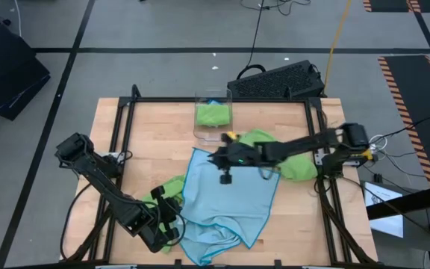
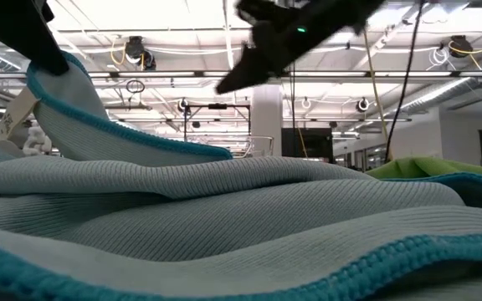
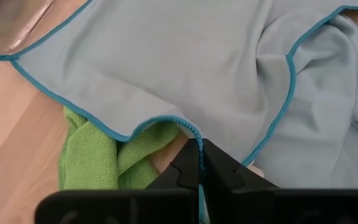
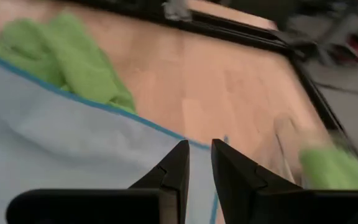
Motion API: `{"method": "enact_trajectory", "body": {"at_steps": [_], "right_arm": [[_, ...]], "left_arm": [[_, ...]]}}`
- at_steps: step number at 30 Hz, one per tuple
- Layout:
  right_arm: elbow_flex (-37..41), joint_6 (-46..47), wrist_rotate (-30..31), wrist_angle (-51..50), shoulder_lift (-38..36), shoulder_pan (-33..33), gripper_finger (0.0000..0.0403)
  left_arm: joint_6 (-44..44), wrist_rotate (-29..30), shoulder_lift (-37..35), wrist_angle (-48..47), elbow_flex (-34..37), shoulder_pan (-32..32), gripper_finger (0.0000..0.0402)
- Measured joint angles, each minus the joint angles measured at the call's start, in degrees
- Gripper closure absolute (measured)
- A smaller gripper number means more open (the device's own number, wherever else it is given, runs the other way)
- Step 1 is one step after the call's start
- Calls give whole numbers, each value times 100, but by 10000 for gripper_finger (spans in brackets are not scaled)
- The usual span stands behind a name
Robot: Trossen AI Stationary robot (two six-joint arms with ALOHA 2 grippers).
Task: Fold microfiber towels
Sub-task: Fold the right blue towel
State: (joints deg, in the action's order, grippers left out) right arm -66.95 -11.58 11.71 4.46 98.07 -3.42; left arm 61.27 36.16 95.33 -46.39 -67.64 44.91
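While the light blue towel (image 1: 234,196) lies spread across the middle of the high view, I list what is on the table and how each piece handles.

Item one, light blue towel: soft, thin and floppy, with a darker teal stitched hem. Its upper part is flat; its lower edge, toward the bottom of the frame, is bunched and doubled over. I judge it light and apt to sag or slide on itself, so the hem at a corner is the place to take hold, not the loose middle.

Item two, my left gripper (image 3: 199,163): low in the high view, left of centre, its fingers pinched together on the blue towel's hem. The low view shows that edge lifted at upper left.

Item three, my right gripper (image 4: 199,160): above the towel's upper part near the centre of the high view, fingers a narrow gap apart, holding nothing, just over the hem.

Item four, lime green towel (image 3: 92,155): crumpled, partly under the blue towel's left edge. Thicker pile, I judge, and equally limp.

Item five, second lime green towel (image 1: 290,158): heaped at centre right, beneath my right arm.

Item six, clear plastic bin (image 1: 213,116): upper centre, a green towel (image 1: 213,113) inside.

Item seven, wooden table (image 1: 155,134): bare to the left of the bin.
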Motion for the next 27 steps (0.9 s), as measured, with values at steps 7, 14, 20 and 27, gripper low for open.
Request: {"method": "enact_trajectory", "body": {"at_steps": [7,14,20,27], "right_arm": [[-1939,-1113,-1161,-1459,1214,508,344],[-2958,-2094,-1205,-2414,2226,810,343],[-3438,-2857,-1195,-2709,2637,1005,330],[-3674,-3401,-1201,-2667,2842,1148,262]], "left_arm": [[364,-12,0,-1,0,31,389],[383,-13,0,0,0,137,388],[360,5,0,-2,0,162,397],[353,180,0,-9,0,137,385]]}}
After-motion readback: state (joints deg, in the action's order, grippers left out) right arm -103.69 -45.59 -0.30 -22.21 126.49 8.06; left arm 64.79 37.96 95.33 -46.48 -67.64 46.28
